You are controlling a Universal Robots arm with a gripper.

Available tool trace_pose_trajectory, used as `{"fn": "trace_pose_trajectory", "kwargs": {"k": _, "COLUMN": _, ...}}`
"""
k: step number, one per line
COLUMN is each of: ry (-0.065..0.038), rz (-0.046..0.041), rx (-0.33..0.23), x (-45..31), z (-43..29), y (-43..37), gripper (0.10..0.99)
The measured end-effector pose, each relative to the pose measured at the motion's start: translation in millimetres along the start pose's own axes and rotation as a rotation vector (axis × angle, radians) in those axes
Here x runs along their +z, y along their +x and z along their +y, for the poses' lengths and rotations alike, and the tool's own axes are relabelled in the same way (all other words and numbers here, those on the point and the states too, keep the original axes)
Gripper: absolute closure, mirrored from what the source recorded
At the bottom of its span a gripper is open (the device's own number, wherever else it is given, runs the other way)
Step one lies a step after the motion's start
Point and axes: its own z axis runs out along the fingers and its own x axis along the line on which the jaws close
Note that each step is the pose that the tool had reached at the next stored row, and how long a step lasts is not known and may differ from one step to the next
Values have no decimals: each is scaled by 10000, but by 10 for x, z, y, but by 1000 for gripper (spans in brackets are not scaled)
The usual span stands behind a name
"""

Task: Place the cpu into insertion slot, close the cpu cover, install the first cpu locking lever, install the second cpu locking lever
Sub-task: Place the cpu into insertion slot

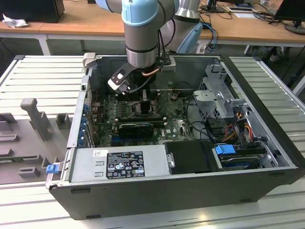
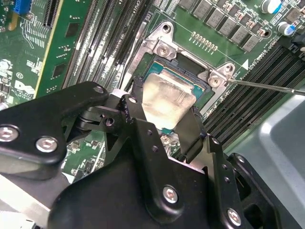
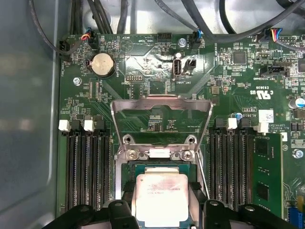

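Ribbed grey surface [image 1: 43,76] carries an open computer case [image 1: 190,191]; wooden desks [image 1: 86,19] run behind it. Arm [image 1: 140,33] reaches straight down into the case.

Claw [image 2: 166,106] is pinching the cpu [image 3: 162,199], one black finger on each of two opposite edges, silvery face up. The cpu is right at the insertion slot [image 2: 190,64], inside its silver rim. Can't tell if it's fully seated; a strip of dark socket shows past one edge.

The cpu cover [image 3: 143,101] is not closed. It stands tilted up off the slot on its hinge side, with board components visible through the cut-out. A thin wire locking lever [image 2: 267,86] sticks out from a slot corner, unlatched, running over the neighbouring memory slots.

Obstructions close in: black memory slots [image 3: 86,171] flank the slot on both sides, just beside the claw's fingers, and a green card [image 3: 264,167] stands beyond one bank. Further out on the board sit a coin cell [image 3: 103,64] and a bundle of dark cables [image 3: 190,14] along the case wall.

Exterior view: drive cage [image 1: 217,90] on the exterior view's right, labelled power supply box [image 1: 119,164] along the near wall, blue latch [image 1: 225,149] beside it. Grey fixtures [image 1: 33,114] sit on the surface at the exterior view's left, right beside the case.
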Motion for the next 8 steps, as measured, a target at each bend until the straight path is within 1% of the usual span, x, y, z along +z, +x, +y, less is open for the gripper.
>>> {"fn": "trace_pose_trajectory", "kwargs": {"k": 3, "ry": -2, "rz": 3, "rx": 0, "x": 3, "z": 0, "y": 1, "gripper": 557}}
{"fn": "trace_pose_trajectory", "kwargs": {"k": 4, "ry": -2, "rz": 3, "rx": 1, "x": 4, "z": 0, "y": 1, "gripper": 482}}
{"fn": "trace_pose_trajectory", "kwargs": {"k": 8, "ry": -3, "rz": 4, "rx": 0, "x": 6, "z": 5, "y": 12, "gripper": 482}}
